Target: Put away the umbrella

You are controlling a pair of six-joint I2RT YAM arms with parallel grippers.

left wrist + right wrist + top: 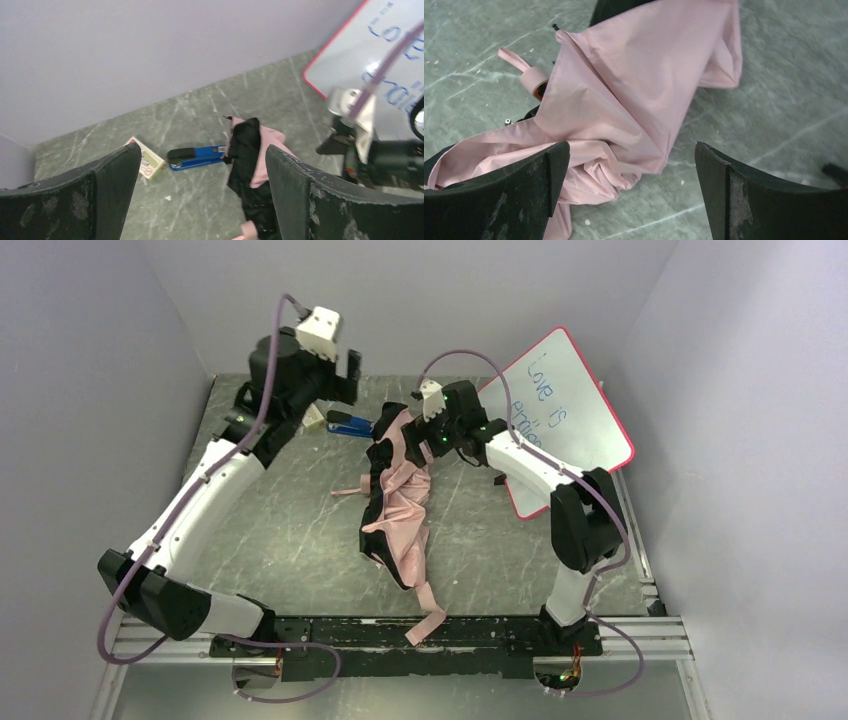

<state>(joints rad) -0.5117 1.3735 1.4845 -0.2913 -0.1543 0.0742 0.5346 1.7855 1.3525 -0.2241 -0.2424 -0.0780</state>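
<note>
Hovering my right gripper (632, 146) wide open and empty over the umbrella (624, 75), crumpled loose mid-table (300, 530), I should sink low onto the thickest bunched folds, not one thin flap, before closing

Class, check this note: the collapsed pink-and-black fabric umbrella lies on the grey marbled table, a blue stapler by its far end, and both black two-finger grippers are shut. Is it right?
Wrong in one respect: both grippers are open, not shut. The left wrist view shows the left gripper spread wide; the right wrist view shows the right gripper spread above the umbrella. The rest holds.
</note>
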